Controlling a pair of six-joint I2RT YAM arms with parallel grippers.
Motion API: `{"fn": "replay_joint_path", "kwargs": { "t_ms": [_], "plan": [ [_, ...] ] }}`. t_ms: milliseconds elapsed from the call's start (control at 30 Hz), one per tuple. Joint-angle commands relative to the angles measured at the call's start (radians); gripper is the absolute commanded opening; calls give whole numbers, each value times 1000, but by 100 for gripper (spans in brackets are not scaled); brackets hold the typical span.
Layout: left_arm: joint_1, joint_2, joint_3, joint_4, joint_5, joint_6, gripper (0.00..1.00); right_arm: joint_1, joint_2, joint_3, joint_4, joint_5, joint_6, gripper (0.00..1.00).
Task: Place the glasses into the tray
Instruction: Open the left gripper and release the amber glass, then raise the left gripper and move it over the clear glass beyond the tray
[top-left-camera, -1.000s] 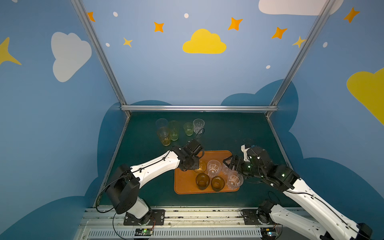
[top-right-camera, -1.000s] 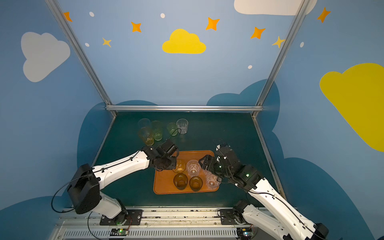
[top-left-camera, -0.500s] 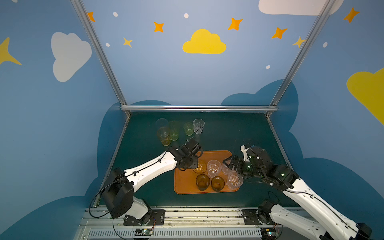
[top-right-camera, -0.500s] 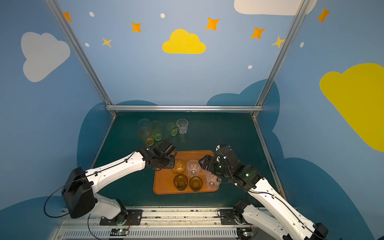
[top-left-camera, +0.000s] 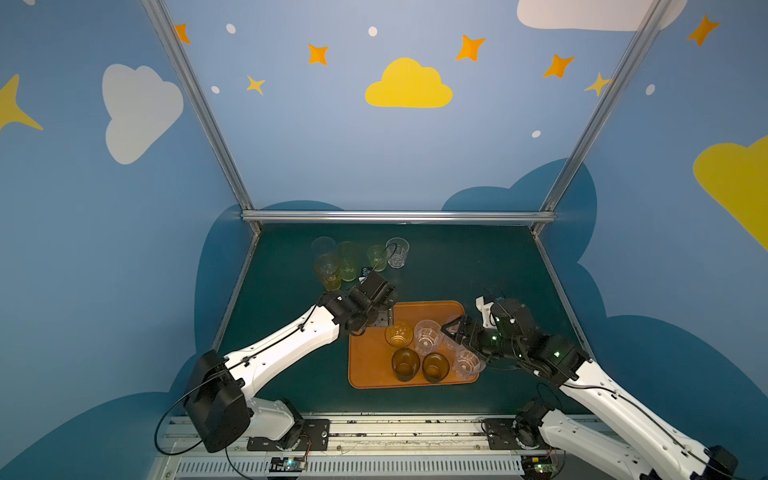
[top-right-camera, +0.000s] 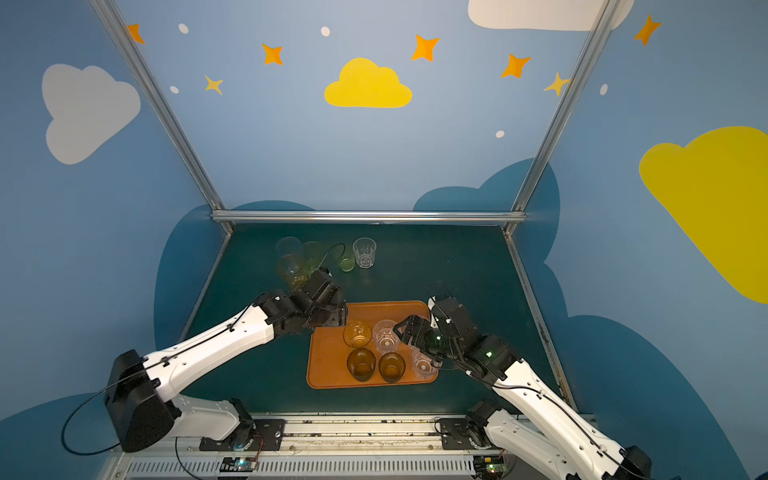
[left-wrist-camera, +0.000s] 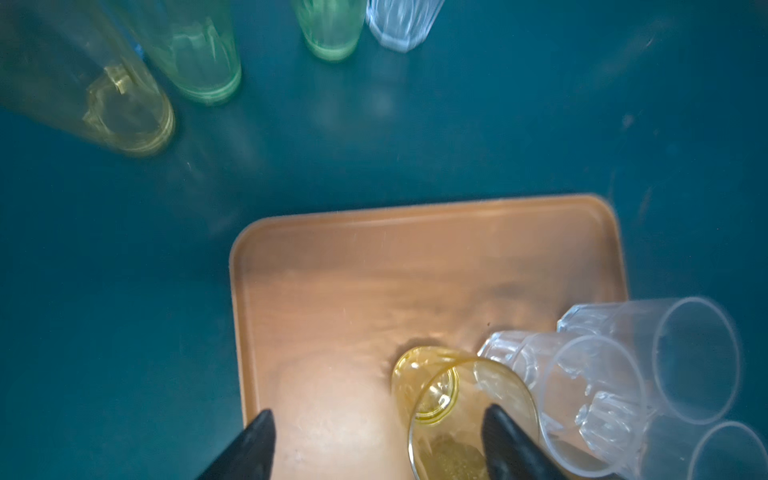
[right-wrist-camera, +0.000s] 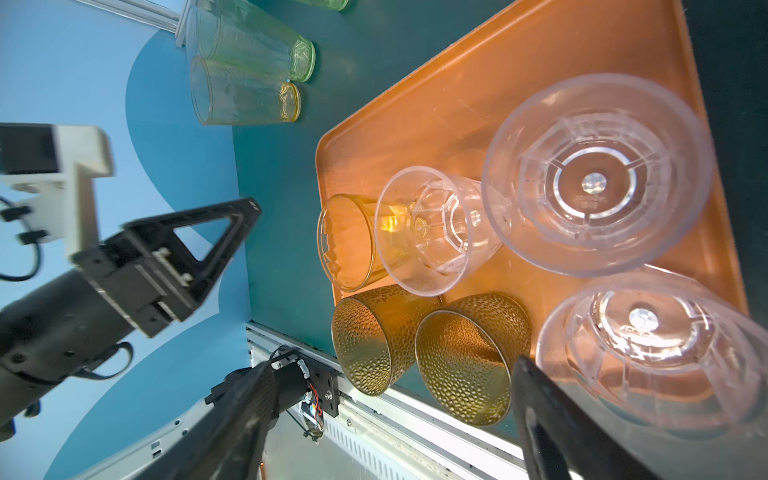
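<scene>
The orange-brown tray (top-left-camera: 365, 372) (top-right-camera: 328, 372) lies at the front centre and holds several glasses. They are an amber one (top-left-camera: 399, 334) (left-wrist-camera: 436, 386), clear faceted ones (top-left-camera: 428, 337) (top-left-camera: 467, 363) and two dark smoky ones (top-left-camera: 405, 363) (top-left-camera: 435, 367). My left gripper (top-left-camera: 385, 318) (left-wrist-camera: 379, 415) is open at the tray's far left corner, with one finger over the amber glass's rim. My right gripper (top-left-camera: 451, 332) (right-wrist-camera: 386, 386) hangs wide open over the tray's right side, above the clear glasses and holding nothing.
Several glasses stand on the green table behind the tray at the left: a tall yellow one (top-left-camera: 328, 272), a tall green one (top-left-camera: 348, 259), a small green one (top-left-camera: 377, 257) and a clear faceted one (top-left-camera: 397, 252). Blue walls and metal posts close in the table.
My left gripper has opened and let go of the amber glass, which now stands on the tray. The left arm has drawn back a little. The right arm has moved only slightly.
</scene>
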Motion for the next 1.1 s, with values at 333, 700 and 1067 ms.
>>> {"fn": "replay_joint_path", "kwargs": {
  "t_ms": [333,700,1067],
  "plan": [
    [71,-82,-75,231,-7,41,100,-12,-121,11,-107,36,53,87],
    [125,78,5,298,79,38,100,-12,-202,-57,-138,40,64,87],
    [146,324,251,253,23,150,90,-15,-277,-76,-172,56,48,87]
  ]
}}
